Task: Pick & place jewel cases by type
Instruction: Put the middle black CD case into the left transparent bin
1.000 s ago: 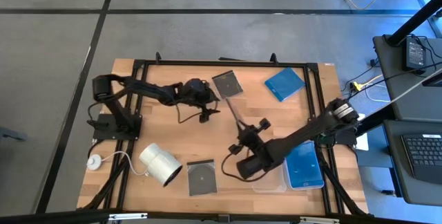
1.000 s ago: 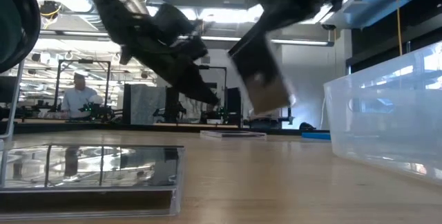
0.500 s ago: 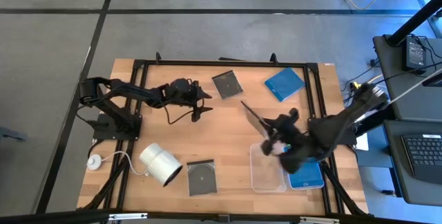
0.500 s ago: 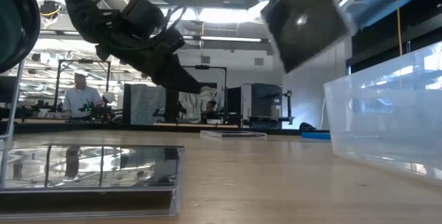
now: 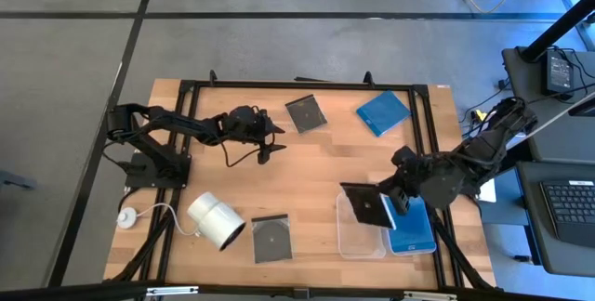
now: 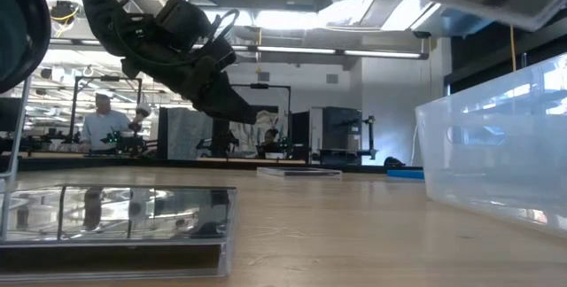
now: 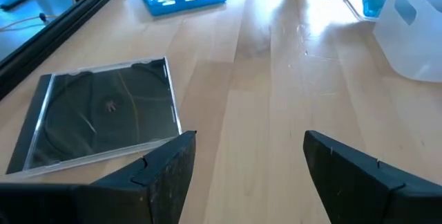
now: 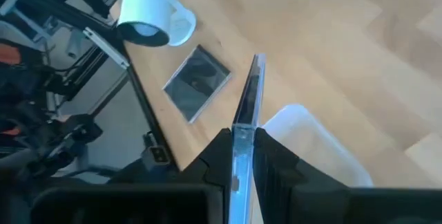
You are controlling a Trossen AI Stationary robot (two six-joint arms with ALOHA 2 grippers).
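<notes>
**Ana:** Jaws first: the right gripper (image 8: 242, 156) is pinched tight on the edge of a dark jewel case (image 5: 367, 206), and the case hangs over the empty clear tray (image 5: 358, 242) at the near right of the table (image 5: 307, 162).

**Ben:** And the left gripper (image 7: 242, 162)?

**Ana:** Spread wide, nothing between the fingers (image 7: 166, 172). It hovers low just beside the dark case at the far edge (image 5: 306, 113), which sits flat on the wood.

**Ben:** So which step is this?

**Ana:** I'd judge it the placing step for a dark case. The carried one is above its tray but not yet in it. The next move should call for lowering it inside the tray walls, levelling it, then letting go. The left arm looks set to take the far case afterwards; it would need to come down over one edge and close.

**Ben:** Count for me.

**Ana:** Dark cases: three. One carried, one at the far edge, one near the front edge (image 5: 270, 239) beside the white cylinder (image 5: 216, 220). Blue cases: I can see two for certain, one loose at the far right (image 5: 383, 111) and one in the second tray (image 5: 412, 229). Whether more lie stacked under that one, I cannot tell. Trays: two, side by side. One cylinder.
</notes>
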